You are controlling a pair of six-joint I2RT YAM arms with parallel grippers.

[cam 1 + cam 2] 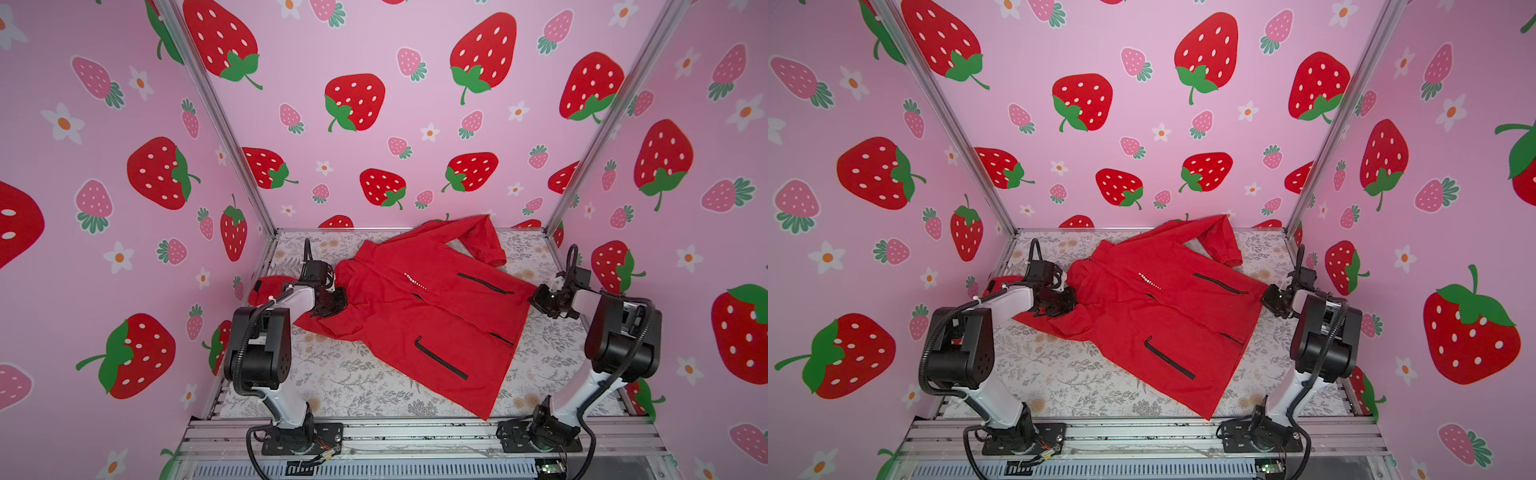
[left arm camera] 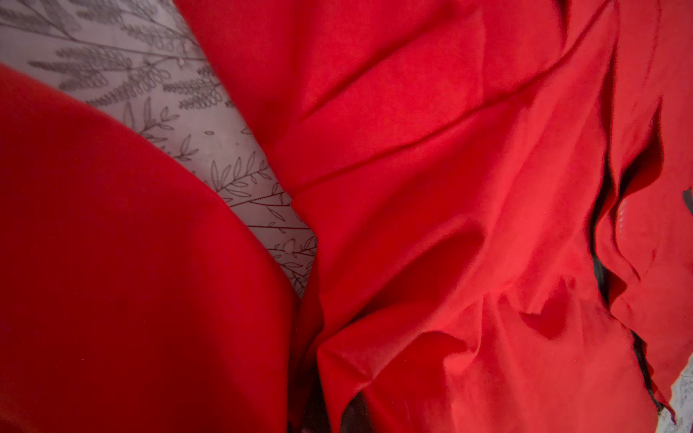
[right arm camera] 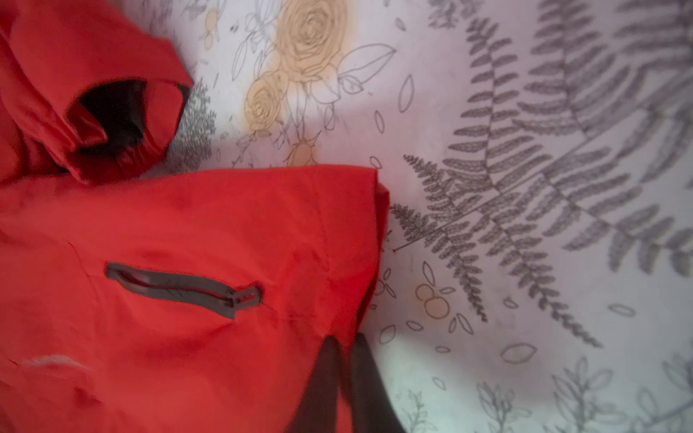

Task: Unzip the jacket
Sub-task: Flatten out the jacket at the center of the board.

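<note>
The jacket point(image 1: 415, 316) lies flat on the flower-printed table cover point(image 1: 353, 374), front side up, stretched on a slant in both top views. Its collar end points toward the left arm and its hem runs toward the right arm and the near edge. White lettering point(image 1: 415, 281) sits on the chest, and the front panels lie together down the middle. One sleeve point(image 1: 482, 241) is folded back along the far edge of the table. In the right wrist view its cuff point(image 3: 112, 112) gapes open with a dark inside.

The left gripper point(image 1: 332, 302) is down in the fabric at the collar end, where the red cloth bunches up around it. Its jaws are pressed together on the jacket. The left wrist view shows only creased red folds point(image 2: 412, 187) running in toward the gripper, with a strip of table cover point(image 2: 168, 112) between them.

The right gripper point(image 1: 539, 300) sits at the far hem corner, on the side nearest the right arm. In the right wrist view its two dark fingers point(image 3: 330, 375) stand close together right on the jacket's edge, pinching the hem. A black pocket zipper point(image 3: 176, 286) lies near them.

Pink walls point(image 1: 374, 50) printed with strawberries surround the table.
</note>
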